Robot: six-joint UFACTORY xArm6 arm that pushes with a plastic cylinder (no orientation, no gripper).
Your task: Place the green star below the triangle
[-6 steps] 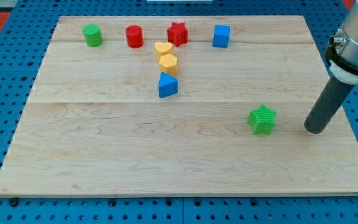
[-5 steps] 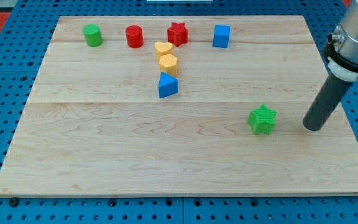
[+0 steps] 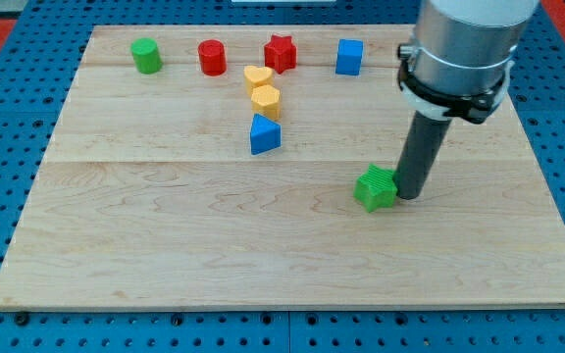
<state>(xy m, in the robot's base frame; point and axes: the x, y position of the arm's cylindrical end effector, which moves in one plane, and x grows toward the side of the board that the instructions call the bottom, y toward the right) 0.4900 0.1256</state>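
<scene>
One steady push toward the view's left should carry the green star-shaped block (image 3: 376, 188) under the blue triangular block (image 3: 264, 134); press through its middle so it doesn't spin off. My tip (image 3: 410, 195) touches the star's right side, rod nearly upright. No fingers exist here. The wooden desk (image 3: 165, 245) lies flat.

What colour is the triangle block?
Blue: the triangle shows plainly in the camera view, near the board's middle.

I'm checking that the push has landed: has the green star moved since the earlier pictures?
Yes. The green star has slid toward the view's left, closer to the blue triangle, with my tip against its right side.
</scene>
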